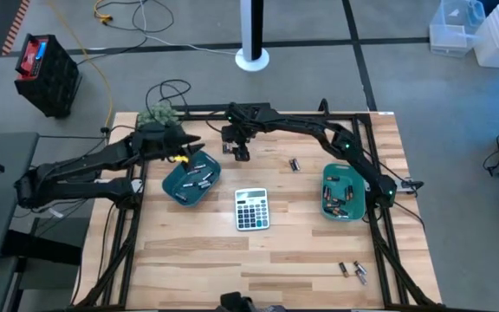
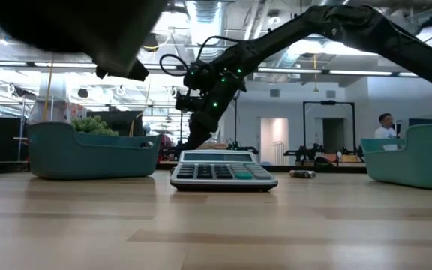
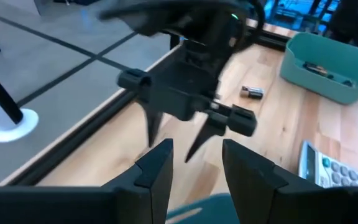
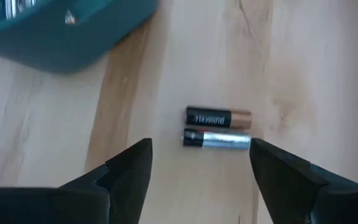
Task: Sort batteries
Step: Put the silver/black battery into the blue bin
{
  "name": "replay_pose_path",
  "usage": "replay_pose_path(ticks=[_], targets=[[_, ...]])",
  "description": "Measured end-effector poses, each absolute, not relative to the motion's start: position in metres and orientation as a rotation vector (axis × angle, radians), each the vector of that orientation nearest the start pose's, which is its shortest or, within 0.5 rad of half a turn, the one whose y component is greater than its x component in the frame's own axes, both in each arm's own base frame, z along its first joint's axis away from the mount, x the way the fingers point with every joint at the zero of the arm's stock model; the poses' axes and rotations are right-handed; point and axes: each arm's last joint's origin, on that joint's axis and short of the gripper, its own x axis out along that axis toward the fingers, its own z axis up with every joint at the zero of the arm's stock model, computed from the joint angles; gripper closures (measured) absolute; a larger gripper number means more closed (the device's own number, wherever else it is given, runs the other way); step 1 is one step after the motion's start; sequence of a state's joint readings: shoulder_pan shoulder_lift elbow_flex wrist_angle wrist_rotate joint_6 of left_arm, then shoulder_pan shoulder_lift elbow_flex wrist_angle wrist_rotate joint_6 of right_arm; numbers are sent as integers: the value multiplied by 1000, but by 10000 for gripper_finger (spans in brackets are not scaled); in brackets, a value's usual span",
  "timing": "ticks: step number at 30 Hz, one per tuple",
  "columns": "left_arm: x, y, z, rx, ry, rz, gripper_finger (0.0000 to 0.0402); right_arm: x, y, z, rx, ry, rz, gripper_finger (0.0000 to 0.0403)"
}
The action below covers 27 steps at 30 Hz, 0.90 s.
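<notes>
Two batteries lie side by side on the wood in the right wrist view, a copper-and-black one and a silvery one. My right gripper hovers over them, open, a finger on either side, touching neither. My left gripper is open over the far edge of the left teal tray, which holds several batteries. The right teal tray holds several more batteries. Another two batteries lie loose on the table, and a few batteries lie near the front right corner.
A grey calculator lies between the two trays. A small green plant sits at the far left corner, behind my left arm. A black frame rail runs along the far edge. Bare wood lies on the near half of the table.
</notes>
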State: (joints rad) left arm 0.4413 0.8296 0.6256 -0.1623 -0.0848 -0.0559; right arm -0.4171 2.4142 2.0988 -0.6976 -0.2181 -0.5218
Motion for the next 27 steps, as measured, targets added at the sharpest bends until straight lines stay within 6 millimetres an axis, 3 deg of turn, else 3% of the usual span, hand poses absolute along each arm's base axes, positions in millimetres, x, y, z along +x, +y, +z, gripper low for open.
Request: replay_pose_path(ticks=[10,15,22,27], targets=[[160,67,270,-67,314,505,269,487,-219,180,-180,1030,94,96],[155,59,277,-63,272,481,269,486,-239,187,-221,944,41,96],[155,47,279,-16,266,459,269,470,-270,189,-53,873,28,99],[156,44,279,8,272,451,269,473,-274,192,-71,806,59,111]])
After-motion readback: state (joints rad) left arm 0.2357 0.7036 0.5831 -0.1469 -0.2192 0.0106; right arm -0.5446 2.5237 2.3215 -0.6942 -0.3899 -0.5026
